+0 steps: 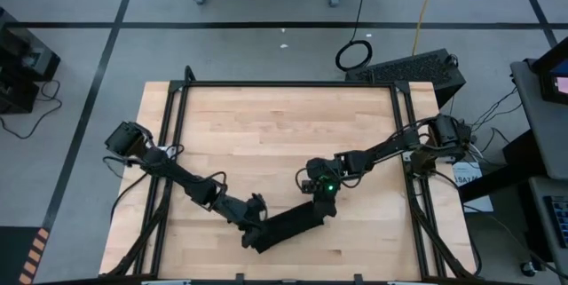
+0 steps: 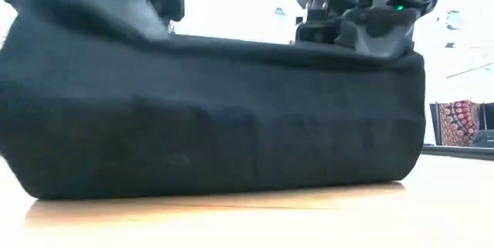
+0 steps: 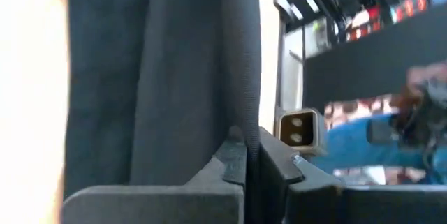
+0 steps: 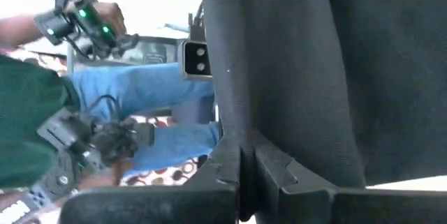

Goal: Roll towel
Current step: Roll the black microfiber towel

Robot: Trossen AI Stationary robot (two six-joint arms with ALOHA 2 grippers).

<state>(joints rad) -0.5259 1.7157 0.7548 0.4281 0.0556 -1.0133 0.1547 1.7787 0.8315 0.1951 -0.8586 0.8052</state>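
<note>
The towel (image 1: 288, 225) is held up over the table (image 1: 266, 134) between the left gripper (image 1: 255, 234) at 8 o'clock and the right gripper (image 1: 321, 203) at 2 o'clock, an edge clamped by each.

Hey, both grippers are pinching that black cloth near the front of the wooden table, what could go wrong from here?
1. The left gripper and right gripper each pinch only a thin edge of the black soft towel; the fabric might slip out at either end.
2. The towel hangs slanted near the front edge of the wooden tabletop, so the roll may come out skewed or drift toward that edge.
</note>
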